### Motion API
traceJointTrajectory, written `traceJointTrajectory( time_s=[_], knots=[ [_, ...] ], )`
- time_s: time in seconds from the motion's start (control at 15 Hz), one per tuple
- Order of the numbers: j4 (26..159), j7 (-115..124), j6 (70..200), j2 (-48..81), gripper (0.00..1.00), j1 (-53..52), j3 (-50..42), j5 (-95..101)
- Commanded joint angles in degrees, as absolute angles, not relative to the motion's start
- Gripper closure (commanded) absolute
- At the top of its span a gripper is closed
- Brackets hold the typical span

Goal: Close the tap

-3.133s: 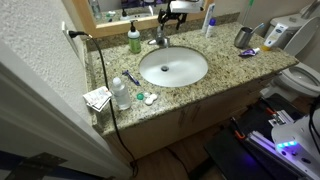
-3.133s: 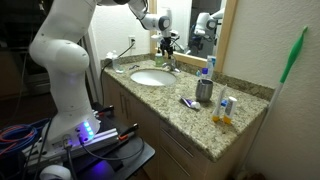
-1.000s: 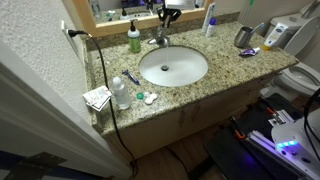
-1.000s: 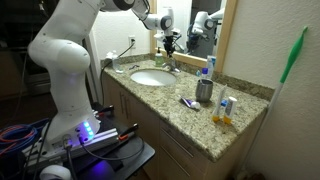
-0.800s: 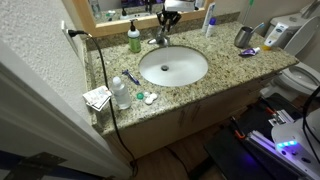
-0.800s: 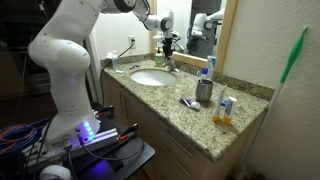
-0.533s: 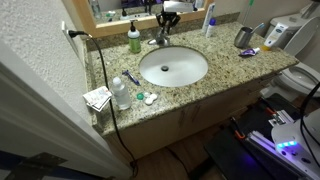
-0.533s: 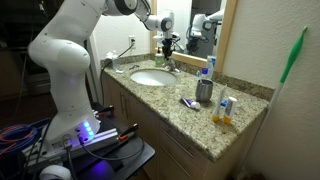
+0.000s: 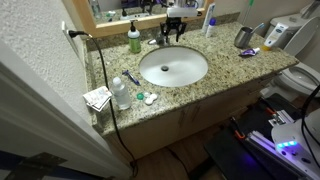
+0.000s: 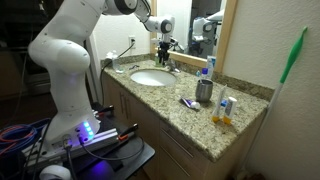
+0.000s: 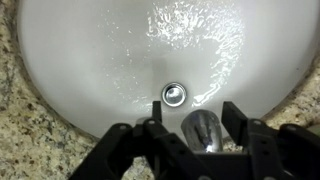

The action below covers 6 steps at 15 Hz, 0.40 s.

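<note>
End effector: released, fingers spread wide, gripping nothing; low centre of the wrist view.
Tap: chrome spout between the two fingers, bottom centre; contact unclear.
Basin: white, fills the upper frame, drain mid-frame.
Table: speckled granite around the basin.

The arm is glossy white, built of fat, rounded segments that narrow toward the wrist. Its hand is black and blocky (the wrist view shows two matte black fingers with chunky linked knuckles). Low at the foot, blue-violet lights glow.
</note>
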State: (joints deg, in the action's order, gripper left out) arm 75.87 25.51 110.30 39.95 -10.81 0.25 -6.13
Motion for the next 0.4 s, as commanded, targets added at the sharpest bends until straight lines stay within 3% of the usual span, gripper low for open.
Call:
traceJointTrajectory(
  time_s=[0.0,0.13,0.2,0.33],
  knots=[
    [84.4,24.9,108.8,30.6,0.05,-10.3,0.8,-6.5],
    [88.1,24.1,109.4,26.0,0.0,-10.3,1.2,-6.7],
    [80.7,25.6,109.1,32.7,0.08,-10.6,0.8,-5.9],
    [83.8,25.5,109.0,28.6,0.0,-10.5,1.1,-5.9]
  ],
)
